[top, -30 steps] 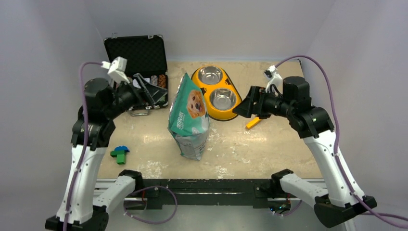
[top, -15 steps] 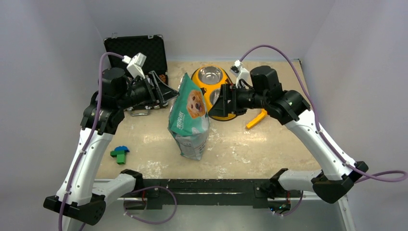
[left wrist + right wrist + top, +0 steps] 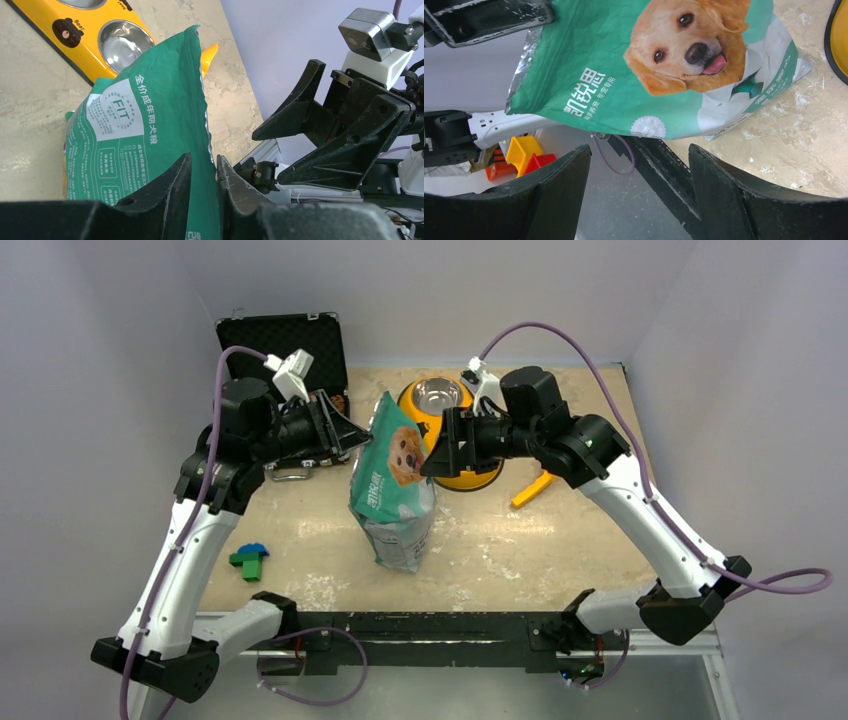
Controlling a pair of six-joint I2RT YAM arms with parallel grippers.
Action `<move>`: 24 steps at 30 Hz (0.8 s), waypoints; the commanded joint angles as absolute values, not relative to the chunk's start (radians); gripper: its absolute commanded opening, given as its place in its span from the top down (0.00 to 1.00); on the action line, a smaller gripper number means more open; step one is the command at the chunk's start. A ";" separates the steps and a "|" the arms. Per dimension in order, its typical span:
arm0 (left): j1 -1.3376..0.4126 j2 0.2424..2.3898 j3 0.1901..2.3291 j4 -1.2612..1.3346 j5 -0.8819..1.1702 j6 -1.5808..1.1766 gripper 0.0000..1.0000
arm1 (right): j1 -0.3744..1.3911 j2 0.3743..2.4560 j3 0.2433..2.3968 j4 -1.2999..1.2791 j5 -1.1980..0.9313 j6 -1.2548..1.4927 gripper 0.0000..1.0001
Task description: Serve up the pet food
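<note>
Standing upright on the beige speckled table, the teal-green pet food pouch printed with a golden dog's face hides its kibble. The left claw straddles its top edge, nearly closed; whether it grips, I cannot tell. The right claw gapes wide nearby, empty.

Upright pouch blocks the gap between left hand and right hand; table beside it lies open.

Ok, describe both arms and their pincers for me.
The left arm and right arm have white links, black joints and bases. The left pincer and right pincer are black, each with two tapered fingers. A purple cable runs to each white wrist camera.
</note>
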State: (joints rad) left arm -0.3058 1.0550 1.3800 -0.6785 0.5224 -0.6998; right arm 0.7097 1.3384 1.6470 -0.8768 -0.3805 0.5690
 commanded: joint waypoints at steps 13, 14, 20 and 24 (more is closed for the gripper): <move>-0.320 1.026 1.183 -0.262 0.680 -1.032 1.00 | 0.736 1.497 1.971 -1.042 -0.199 0.826 0.27; -0.324 1.024 1.176 -0.249 0.679 -1.046 1.00 | 0.736 1.517 2.009 -1.053 -0.203 0.850 0.27; -0.334 0.999 1.138 -0.229 0.655 -1.082 1.00 | 0.736 1.543 2.021 -0.975 -0.245 0.968 0.37; -0.335 0.977 1.111 -0.203 0.629 -1.119 1.00 | 0.737 1.579 2.036 -0.954 -0.269 0.983 0.41</move>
State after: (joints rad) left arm -0.3290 1.0088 1.1336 -0.2916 0.6476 -1.0519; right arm 0.7330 1.5574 1.9957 -1.0012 -0.2478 0.9142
